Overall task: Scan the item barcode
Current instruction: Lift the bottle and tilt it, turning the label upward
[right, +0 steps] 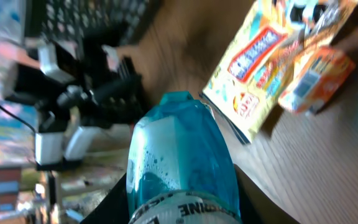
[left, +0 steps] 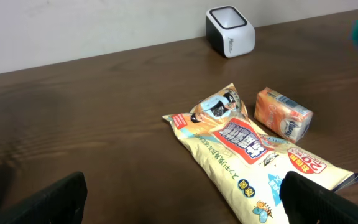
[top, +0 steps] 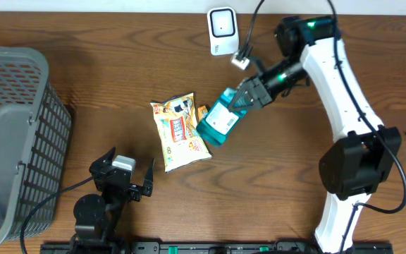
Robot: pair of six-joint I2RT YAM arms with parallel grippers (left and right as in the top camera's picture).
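Scan in progress: the right gripper [top: 248, 94] has its fingers closed on one end of a translucent teal plastic bottle [top: 219, 124]. The bottle slants out beyond the fingertips, seemingly clear of the brown wooden table [top: 83, 42]. Gripping it by the end likely leaves the labelled body free to turn toward the small white barcode scanner [top: 222, 28], which stands at the table's back edge, by the wall. Past the bottle's far end lie a yellow foil snack bag [top: 178, 134] and a small orange carton [top: 203, 111]. The left gripper [top: 131, 166] rests with fingers spread wide, holding nothing, the bag just ahead of them.
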